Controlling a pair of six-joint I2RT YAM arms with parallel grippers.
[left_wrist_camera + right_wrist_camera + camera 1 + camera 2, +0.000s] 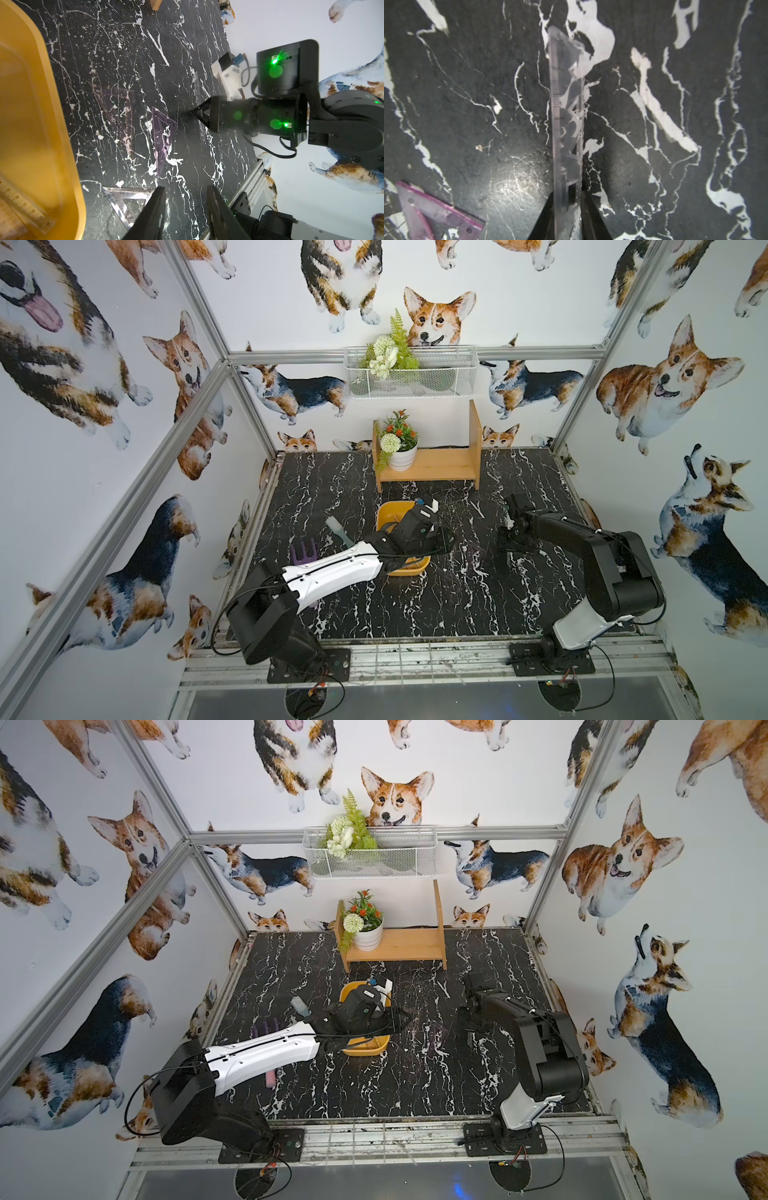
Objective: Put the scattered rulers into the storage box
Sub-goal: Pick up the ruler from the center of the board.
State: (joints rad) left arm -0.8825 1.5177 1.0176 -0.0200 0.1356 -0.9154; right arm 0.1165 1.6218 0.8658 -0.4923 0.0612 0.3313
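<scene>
Right jaws pinch the clear ruler (566, 116) on the counter (467, 104).
Purple set square (446, 212) lies beside them; left jaws gape empty near the storage box (58, 124), clear set square (116, 197) just alongside.

Clear ruler (566, 114) lies lengthwise on black marble tabletop (467, 83). Middle sits inside right gripper (568, 195), one finger against each long edge. Purple set square (436, 214) lies apart from it.

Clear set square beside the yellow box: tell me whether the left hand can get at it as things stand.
Probably yes. The left hand hangs open beside the clear set square, which lies flat and uncovered near the storage box; its flatness may make pinching awkward.
</scene>
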